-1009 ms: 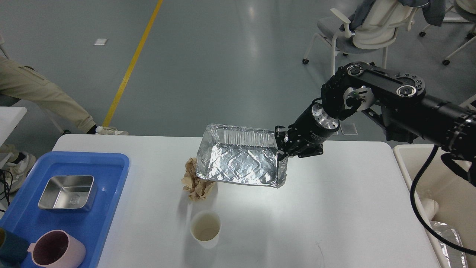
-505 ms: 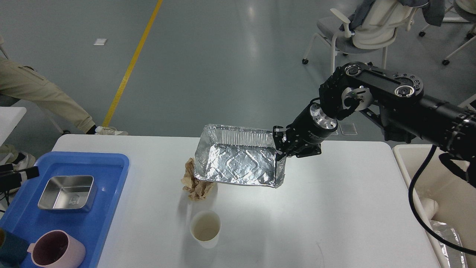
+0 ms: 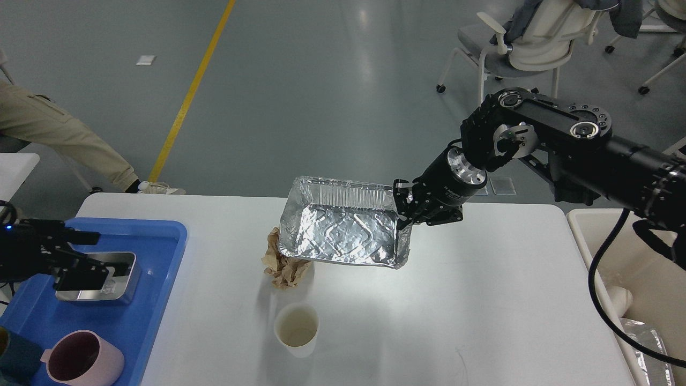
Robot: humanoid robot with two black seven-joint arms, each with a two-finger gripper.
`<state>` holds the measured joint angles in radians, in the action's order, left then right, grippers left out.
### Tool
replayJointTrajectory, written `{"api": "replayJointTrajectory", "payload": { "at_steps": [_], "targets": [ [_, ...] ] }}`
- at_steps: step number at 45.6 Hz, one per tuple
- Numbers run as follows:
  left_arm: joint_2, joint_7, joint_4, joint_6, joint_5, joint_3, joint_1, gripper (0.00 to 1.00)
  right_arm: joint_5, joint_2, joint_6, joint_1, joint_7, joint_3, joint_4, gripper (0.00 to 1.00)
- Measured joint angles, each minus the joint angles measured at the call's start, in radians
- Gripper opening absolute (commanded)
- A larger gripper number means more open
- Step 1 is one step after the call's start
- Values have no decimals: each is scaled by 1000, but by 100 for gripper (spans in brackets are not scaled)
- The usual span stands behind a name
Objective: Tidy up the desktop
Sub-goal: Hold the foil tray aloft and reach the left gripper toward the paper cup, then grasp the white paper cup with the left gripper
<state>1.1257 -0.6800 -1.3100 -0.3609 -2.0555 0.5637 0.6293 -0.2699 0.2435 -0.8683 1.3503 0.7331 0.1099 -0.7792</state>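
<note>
A white paper cup (image 3: 296, 329) stands at six o'clock on the wide white bench (image 3: 482, 300). At nine o'clock, the left tool (image 3: 88, 257) gapes wide over a blue plastic tray (image 3: 155, 236). Farther, the right tool (image 3: 403, 210) clamps a crinkled foil pan (image 3: 343, 230), lifted beside crumpled brown paper (image 3: 281, 265).

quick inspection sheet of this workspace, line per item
surface: large white rounded desktop, matte.
job's things: silver foil tray held tilted above the desktop; white paper cup upright.
clutter: crumpled brown paper beside the foil tray; blue plastic tray holds a steel box and a pink mug.
grippers: right end effector clamped on the foil tray's rim; left end effector open over the steel box.
cables: black cable hanging from the right arm.
surroundings: beige bin, office chair, seated person.
</note>
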Motion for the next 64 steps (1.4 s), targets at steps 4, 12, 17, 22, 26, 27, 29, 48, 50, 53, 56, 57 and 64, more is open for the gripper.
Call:
{"api": "replayJointTrajectory", "payload": {
  "at_steps": [4,12,17,22,26,27,29,48,50,53,56,57,64],
  "targets": [
    [-63,7,-1,-10,-7,-130,134,97,0,0,0,1,0,0,0,0],
    [-211,10,-3,-15,-8,-383,376,97,0,1,1,1,0,1,0,0],
    [-323,12,-3,-16,-10,-549,523,97,0,1,2,1,0,5,0,0],
    [-413,15,-1,-17,-11,-658,606,97,0,1,3,1,0,8,0,0],
    [-489,31,0,-18,-15,-715,631,97,0,2,4,3,0,8,0,0],
    [-497,32,0,-18,-18,-720,631,97,0,2,4,3,0,8,0,0],
    [-516,35,2,-19,-27,-730,630,97,0,2,4,3,0,8,0,0],
    [-599,57,21,-21,-68,-778,581,97,0,4,5,0,0,8,0,0],
    [-605,57,26,-21,-71,-778,574,97,0,4,5,0,0,8,0,0],
    [-612,57,35,-21,-74,-778,568,97,0,5,5,-1,0,8,0,0],
    [-615,57,43,-21,-75,-778,563,97,0,9,5,-2,0,8,0,0],
    [-616,57,45,-21,-75,-777,562,97,0,11,5,-2,0,8,0,0],
    [-625,57,61,-17,-74,-768,557,97,0,18,5,-3,0,8,-2,0]
  ]
}}
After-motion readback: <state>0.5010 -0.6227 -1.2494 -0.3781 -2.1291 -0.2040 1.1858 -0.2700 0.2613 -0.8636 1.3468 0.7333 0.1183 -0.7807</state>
